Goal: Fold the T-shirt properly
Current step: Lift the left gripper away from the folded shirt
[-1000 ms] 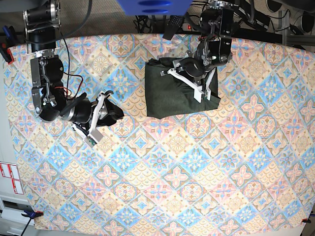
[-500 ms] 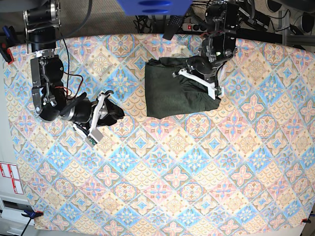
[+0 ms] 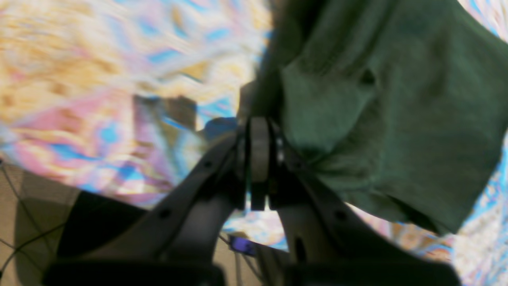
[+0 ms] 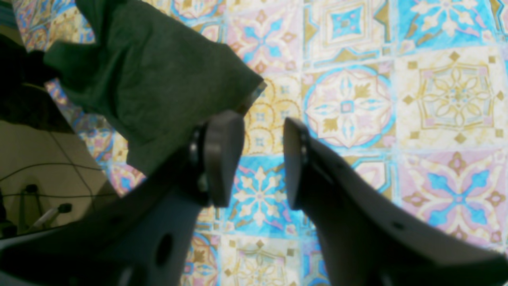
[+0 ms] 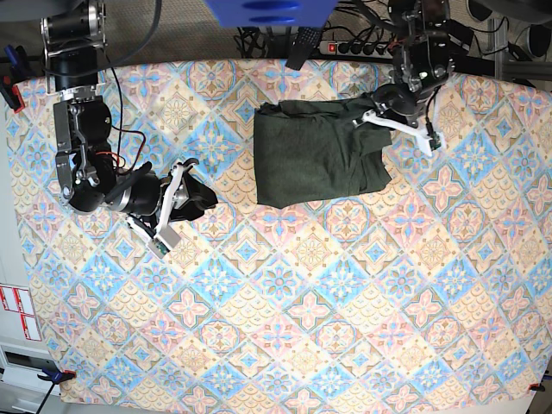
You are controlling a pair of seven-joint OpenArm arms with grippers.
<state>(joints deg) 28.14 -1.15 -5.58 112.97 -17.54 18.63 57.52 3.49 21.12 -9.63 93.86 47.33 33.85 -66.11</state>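
The dark olive-green T-shirt point(image 5: 310, 155) lies folded into a rough rectangle at the far middle of the patterned table. My left gripper point(image 5: 373, 119) is at the shirt's far right corner, shut on a fold of its fabric and stretching it to the right. In the left wrist view the fingers point(image 3: 258, 123) are pressed together with the green cloth point(image 3: 389, 107) bunched beside them. My right gripper point(image 5: 183, 203) is open and empty over the table, well left of the shirt. The right wrist view shows its gap point(image 4: 262, 159) and the shirt point(image 4: 151, 87) beyond.
A tiled-pattern cloth point(image 5: 285, 310) covers the whole table. A power strip and cables point(image 5: 345, 43) lie past the far edge. A blue object point(image 5: 267, 10) hangs at the top centre. Clamps point(image 5: 52, 373) sit at the left edge.
My left gripper has moved to the right and towards the far edge, drawing the shirt's far right corner out with it. The right arm has not moved.
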